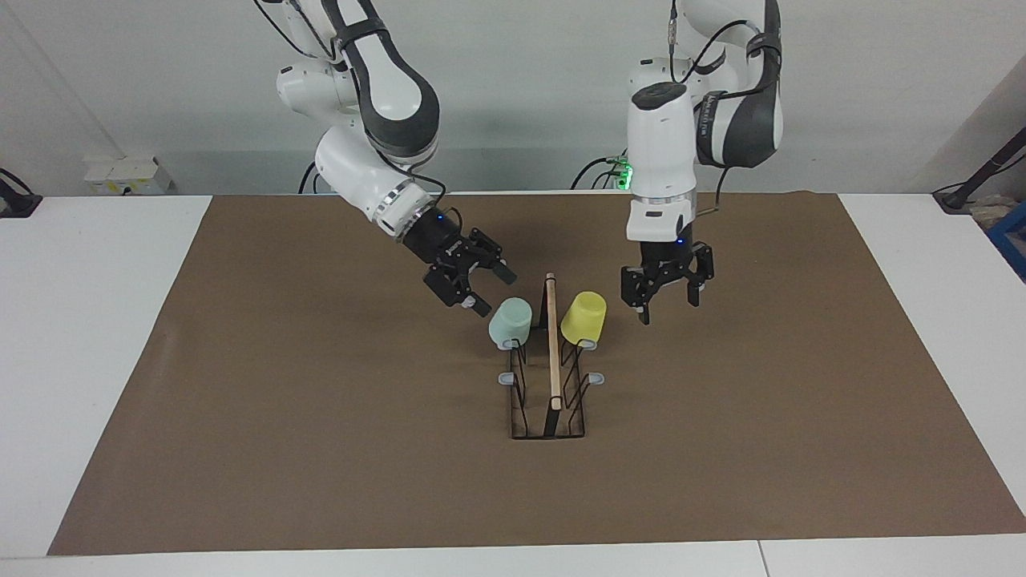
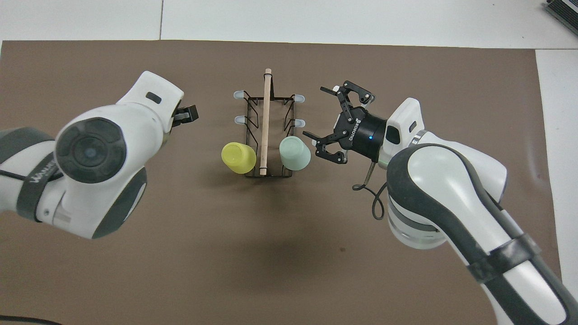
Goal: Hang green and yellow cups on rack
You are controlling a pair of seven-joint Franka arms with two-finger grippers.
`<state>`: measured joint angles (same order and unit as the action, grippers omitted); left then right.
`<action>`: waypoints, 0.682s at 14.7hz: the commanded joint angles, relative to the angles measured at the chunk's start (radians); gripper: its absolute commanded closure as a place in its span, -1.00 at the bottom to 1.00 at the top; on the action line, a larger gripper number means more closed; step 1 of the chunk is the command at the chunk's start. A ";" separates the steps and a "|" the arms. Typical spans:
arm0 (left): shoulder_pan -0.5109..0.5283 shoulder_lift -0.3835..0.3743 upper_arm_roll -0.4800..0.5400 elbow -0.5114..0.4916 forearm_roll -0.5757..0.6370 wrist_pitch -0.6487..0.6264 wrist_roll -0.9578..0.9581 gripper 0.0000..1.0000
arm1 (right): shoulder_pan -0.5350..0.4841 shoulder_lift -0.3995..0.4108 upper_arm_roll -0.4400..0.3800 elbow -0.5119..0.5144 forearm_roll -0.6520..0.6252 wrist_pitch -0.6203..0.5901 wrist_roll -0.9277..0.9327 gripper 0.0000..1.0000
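The black wire rack [image 1: 551, 377] with a wooden rod on top stands mid-table, also in the overhead view [image 2: 266, 113]. The mint green cup [image 1: 510, 322] [image 2: 294, 153] and the yellow cup [image 1: 583, 318] [image 2: 238, 157] hang mouth-down and tilted on the two prongs nearest the robots, one on each side of the rod. My right gripper [image 1: 493, 290] [image 2: 316, 113] is open and empty, just beside the green cup, not touching it. My left gripper [image 1: 668, 311] is open and empty, beside the yellow cup and apart from it. In the overhead view the left gripper [image 2: 186, 115] is mostly hidden under its wrist.
A brown mat [image 1: 321, 449] covers the white table [image 1: 88, 320]. Several grey-tipped prongs [image 2: 238, 95] farther from the robots carry nothing.
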<state>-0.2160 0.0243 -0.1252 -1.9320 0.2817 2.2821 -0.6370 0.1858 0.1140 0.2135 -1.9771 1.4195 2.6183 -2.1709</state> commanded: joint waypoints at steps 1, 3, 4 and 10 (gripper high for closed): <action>0.021 -0.047 0.048 -0.013 -0.125 -0.071 0.224 -0.90 | -0.110 0.003 0.003 0.026 -0.243 -0.191 0.167 -1.00; 0.041 -0.058 0.084 0.025 -0.228 -0.155 0.401 -0.90 | -0.160 -0.002 0.003 0.061 -0.402 -0.317 0.328 -1.00; 0.041 -0.058 0.117 0.063 -0.255 -0.227 0.487 -0.90 | -0.182 -0.010 0.000 0.064 -0.471 -0.387 0.417 -1.00; 0.090 -0.021 0.180 0.261 -0.300 -0.493 0.729 -0.90 | -0.279 -0.017 -0.002 0.170 -0.887 -0.677 0.861 -1.00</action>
<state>-0.1441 -0.0283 0.0583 -1.7604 0.0079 1.8828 0.0387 -0.0701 0.0992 0.2032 -1.8505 0.6449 2.0146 -1.4613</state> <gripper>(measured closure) 0.044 0.000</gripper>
